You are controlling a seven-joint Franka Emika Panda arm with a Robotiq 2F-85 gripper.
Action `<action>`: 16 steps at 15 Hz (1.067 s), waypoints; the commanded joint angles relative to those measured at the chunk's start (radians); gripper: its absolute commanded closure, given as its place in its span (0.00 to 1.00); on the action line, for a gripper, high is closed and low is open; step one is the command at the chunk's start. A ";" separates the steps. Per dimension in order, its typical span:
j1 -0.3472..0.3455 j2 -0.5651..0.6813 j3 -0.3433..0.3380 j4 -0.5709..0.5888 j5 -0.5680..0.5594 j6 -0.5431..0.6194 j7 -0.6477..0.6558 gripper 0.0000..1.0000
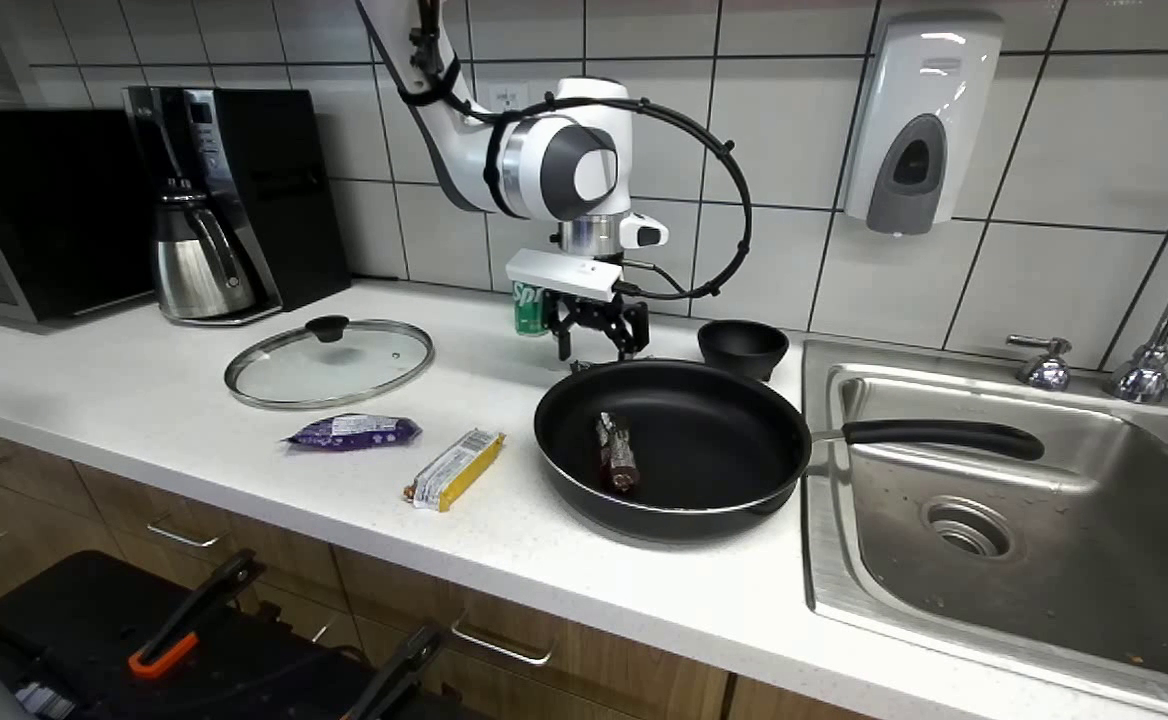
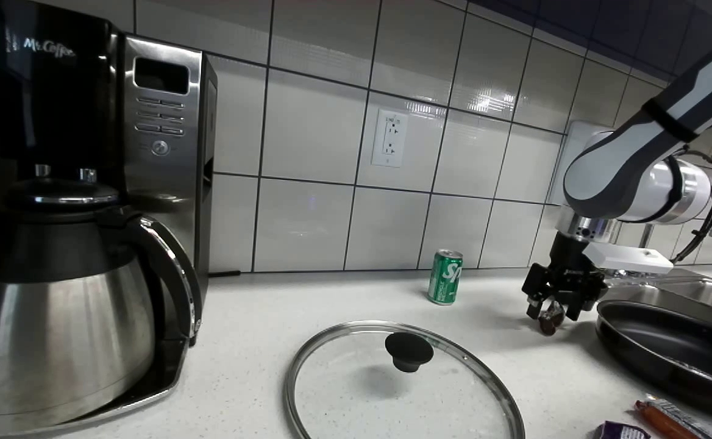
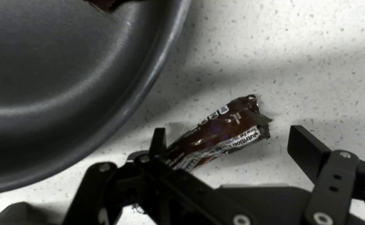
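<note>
Claw [image 3: 227,137]: black, two-fingered, pointed downward beside the frying pan [image 1: 714,440], on the side nearest the tiled wall [image 1: 794,260]. Jaws spread wide; the article between them is not clasped.

Snack bar [image 3: 223,131]: brown wrapper, printed "Nutrition"; laid on the worktop [image 1: 494,390] just beside the frying pan, a bare strip being seen between it and the rim. In the wrist view it is bracketed aslant by the fingertips [image 3: 307,150]: its lower end is overlapped by the fingertip nearer the frying pan, and a clear gap is left before the farther one. Whether the wrapper is touched by either cannot be told.

Brown snack wrapping [image 1: 621,463]: contained in the frying pan, number of pieces not discernible.

Black bowl [image 1: 742,345]: set between the frying pan and the tiled wall, toward the sink [image 1: 1064,570], which is overhung by the frying pan's handle [image 1: 944,436].

Yellow-and-white wrapped bar [image 1: 457,470]: placed near the frying pan, on the side away from the sink.

Purple packet [image 1: 356,432]: placed farther out on that side.

Black-knobbed glass lid [image 1: 344,375]: laid flat, well apart from the frying pan, same side.

Green soda can [image 2: 445,278], lettered "Sp": stood upright near the tiled wall, same side.
</note>
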 commanded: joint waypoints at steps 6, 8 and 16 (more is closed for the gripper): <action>0.020 0.009 -0.030 0.040 -0.017 -0.018 0.079 0.25; 0.019 0.012 -0.032 0.043 -0.017 -0.022 0.082 0.34; 0.025 0.008 -0.047 0.041 -0.025 -0.027 0.104 0.95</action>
